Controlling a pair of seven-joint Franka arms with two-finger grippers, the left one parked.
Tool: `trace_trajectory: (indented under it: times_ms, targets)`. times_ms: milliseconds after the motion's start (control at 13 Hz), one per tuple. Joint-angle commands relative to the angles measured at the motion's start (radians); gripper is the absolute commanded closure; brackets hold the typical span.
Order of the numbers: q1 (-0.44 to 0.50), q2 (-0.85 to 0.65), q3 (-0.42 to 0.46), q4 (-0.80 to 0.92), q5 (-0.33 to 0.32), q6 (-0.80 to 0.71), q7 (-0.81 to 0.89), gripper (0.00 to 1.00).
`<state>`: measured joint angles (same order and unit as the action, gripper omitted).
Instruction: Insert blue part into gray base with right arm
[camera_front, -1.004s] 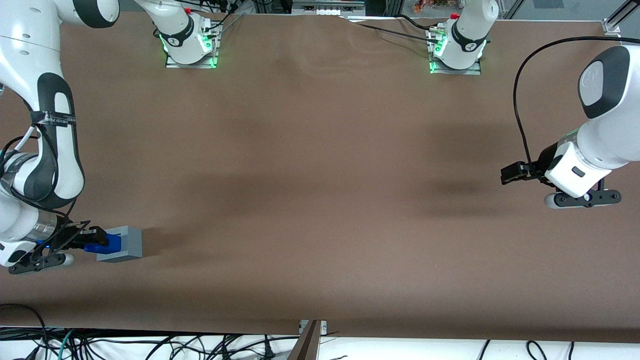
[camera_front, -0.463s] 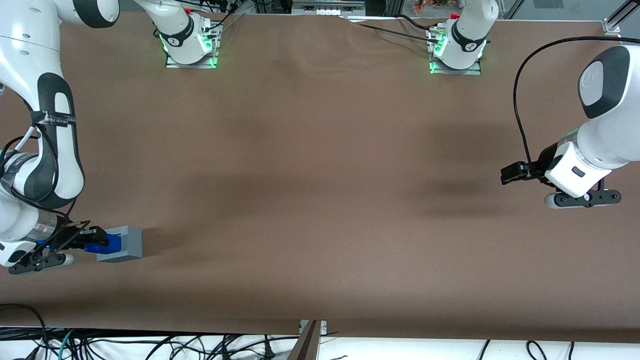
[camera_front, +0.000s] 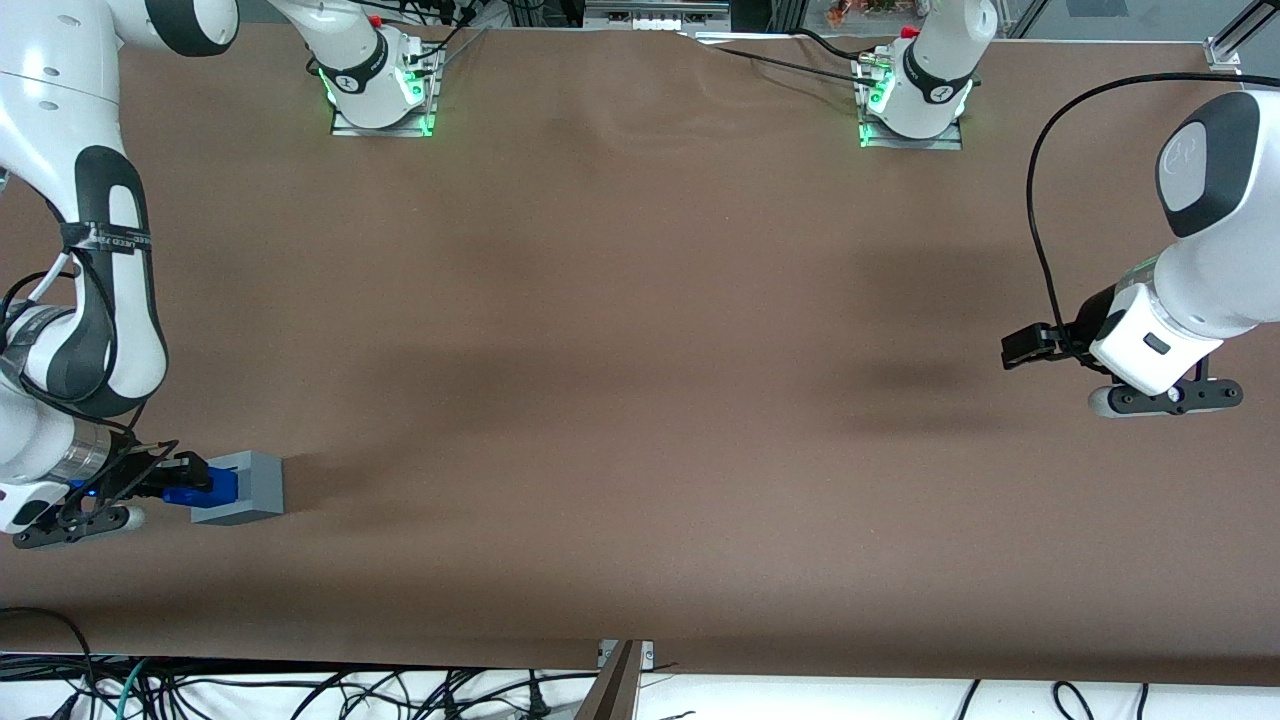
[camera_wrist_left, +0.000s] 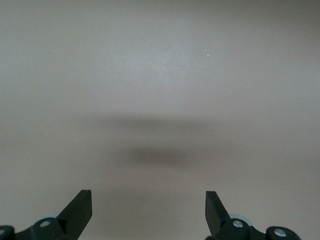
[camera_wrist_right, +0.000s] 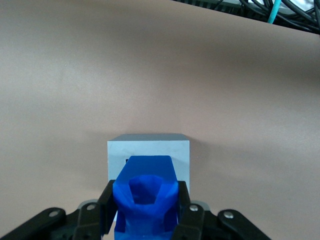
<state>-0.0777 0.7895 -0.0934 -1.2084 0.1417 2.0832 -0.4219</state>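
Brown table cloth (camera_front: 640, 400) all round, and at the lower left of the front view the gripper (camera_front: 190, 478) is clamped on the blue part (camera_front: 205, 485), poised right beside the gray base (camera_front: 245, 490), its tip lined up with the recess in the base's side face, so sideways looks the way in

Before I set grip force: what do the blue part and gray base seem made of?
Blue part, held by the gripper beside the base: likely plastic, with saturated color and a faint sheen. Gray base: probably plastic too, matte, with crisp flat faces.
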Motion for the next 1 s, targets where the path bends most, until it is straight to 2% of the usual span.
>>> trace_trajectory:
  times_ms: [0, 618, 695, 772, 926]
  targets:
    - [-0.007, 0.024, -0.002, 0.024, -0.024, -0.035, -0.011, 0.66]
    - [-0.004, 0.036, 0.001, 0.023, -0.021, -0.032, 0.000, 0.65]
    - [-0.004, 0.037, 0.001, 0.024, -0.021, -0.023, 0.000, 0.29]
    - [-0.004, 0.036, 0.003, 0.026, -0.021, -0.014, 0.000, 0.01]
    - [-0.004, 0.031, 0.007, 0.064, -0.021, -0.009, -0.005, 0.00]
